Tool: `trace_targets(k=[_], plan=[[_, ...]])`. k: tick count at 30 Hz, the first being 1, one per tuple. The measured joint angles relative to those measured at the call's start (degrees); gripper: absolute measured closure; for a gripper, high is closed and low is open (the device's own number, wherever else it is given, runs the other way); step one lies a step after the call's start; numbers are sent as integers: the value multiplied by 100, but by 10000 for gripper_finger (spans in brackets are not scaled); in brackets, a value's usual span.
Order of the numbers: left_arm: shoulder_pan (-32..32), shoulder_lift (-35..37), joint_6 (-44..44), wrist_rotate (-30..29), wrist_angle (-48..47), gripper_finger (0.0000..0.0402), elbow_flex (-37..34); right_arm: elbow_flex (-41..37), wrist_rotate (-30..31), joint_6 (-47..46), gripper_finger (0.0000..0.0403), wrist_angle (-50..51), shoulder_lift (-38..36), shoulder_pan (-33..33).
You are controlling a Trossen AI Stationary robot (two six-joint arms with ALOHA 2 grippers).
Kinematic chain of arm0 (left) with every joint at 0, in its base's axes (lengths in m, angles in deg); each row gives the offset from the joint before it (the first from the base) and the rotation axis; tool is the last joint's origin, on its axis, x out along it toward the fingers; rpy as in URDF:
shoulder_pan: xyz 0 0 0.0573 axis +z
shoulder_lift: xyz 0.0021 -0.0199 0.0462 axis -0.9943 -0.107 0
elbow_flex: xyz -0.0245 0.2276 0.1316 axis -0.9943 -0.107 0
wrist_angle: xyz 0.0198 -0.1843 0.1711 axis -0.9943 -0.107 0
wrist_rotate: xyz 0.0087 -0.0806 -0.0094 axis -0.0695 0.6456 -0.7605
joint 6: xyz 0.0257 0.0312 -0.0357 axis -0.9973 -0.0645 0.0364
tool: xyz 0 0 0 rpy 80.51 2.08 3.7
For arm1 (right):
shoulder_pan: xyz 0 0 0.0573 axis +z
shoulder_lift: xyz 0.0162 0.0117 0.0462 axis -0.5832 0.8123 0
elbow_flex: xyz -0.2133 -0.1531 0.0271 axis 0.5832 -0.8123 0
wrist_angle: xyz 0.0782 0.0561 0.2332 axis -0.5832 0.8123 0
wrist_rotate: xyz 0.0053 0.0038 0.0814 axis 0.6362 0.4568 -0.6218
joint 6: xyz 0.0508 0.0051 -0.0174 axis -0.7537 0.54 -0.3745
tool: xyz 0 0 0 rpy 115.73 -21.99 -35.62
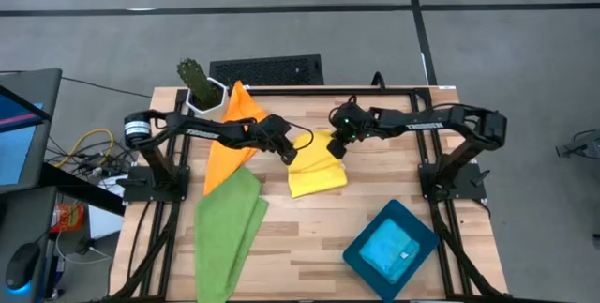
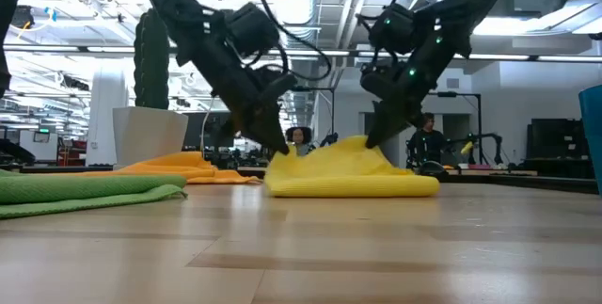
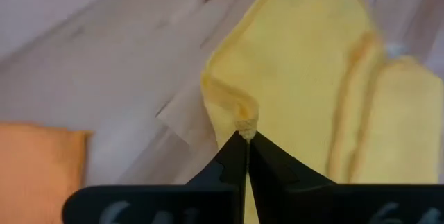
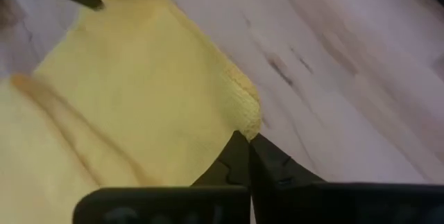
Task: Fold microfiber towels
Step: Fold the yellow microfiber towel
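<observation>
Nearest the table's front edge, the light blue towel (image 1: 390, 249) sits in the dark teal tray (image 1: 358, 258), with the green towel (image 1: 226, 231) spread beside it. Mid-table lies the yellow towel (image 1: 315, 170), its far corners pinched: the left gripper (image 1: 288, 153) clamps one, the right gripper (image 1: 337, 145) the other. Farther back, the orange towel (image 1: 233, 132) reaches the potted cactus (image 1: 196, 83).

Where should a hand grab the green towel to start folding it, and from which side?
Take the green towel by its far corners near the orange towel, coming straight down from above. It lies flat and long, its near end hanging off the table edge, so the far end seems easiest to pinch.
</observation>
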Motion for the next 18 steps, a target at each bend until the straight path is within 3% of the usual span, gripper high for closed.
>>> trace_targets(k=[7,13,18], plan=[[-322,546,-79,-322,-264,401,15,-9,170,100,388,217,-79,378],[-813,592,-377,-162,-368,401,17,-9,404,-38,378,281,-90,757],[-1148,573,-394,-519,-312,401,17,-3,507,-51,382,476,-164,1064]])
